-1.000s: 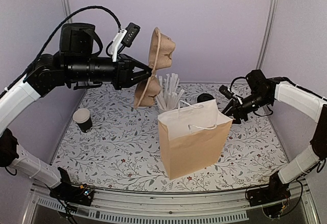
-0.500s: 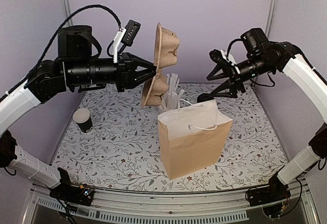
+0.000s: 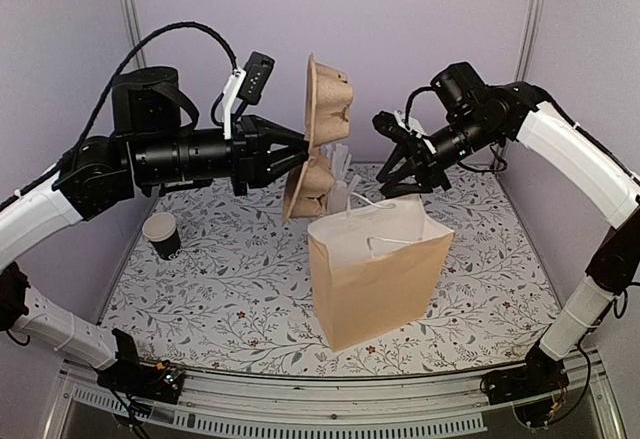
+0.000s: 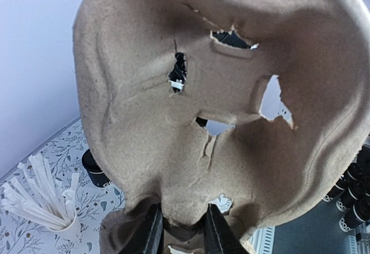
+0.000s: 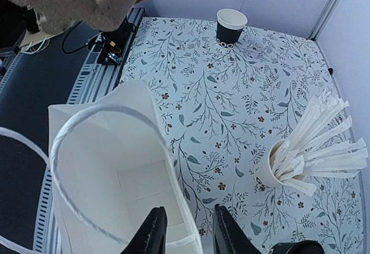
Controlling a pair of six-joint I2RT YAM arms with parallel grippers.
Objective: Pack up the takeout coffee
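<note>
The black cup [image 3: 162,234] is found upright on the table [image 3: 230,299], at its left side, closed with a white lid, so its long axis is vertical. It lies below and to the left of the left gripper [image 3: 300,154] and well apart from it. It is farther again from the right gripper [image 3: 387,156], with the paper bag [image 3: 375,279] between them. The left arm is therefore judged the nearer.

The left gripper is clamped on the rim of the brown pulp carrier [image 3: 322,109], which is held on edge, nearly vertical, above and to the left of the bag's open mouth. The left forearm is stretched level across the table, high above the cup.

The right gripper is held over the far rim of the bag, fingers spread and nothing grasped. The right arm is bent in from the right, and its wrist is pointed down into the bag.

The white cup of straws [image 5: 306,150] is noted behind the bag.
</note>
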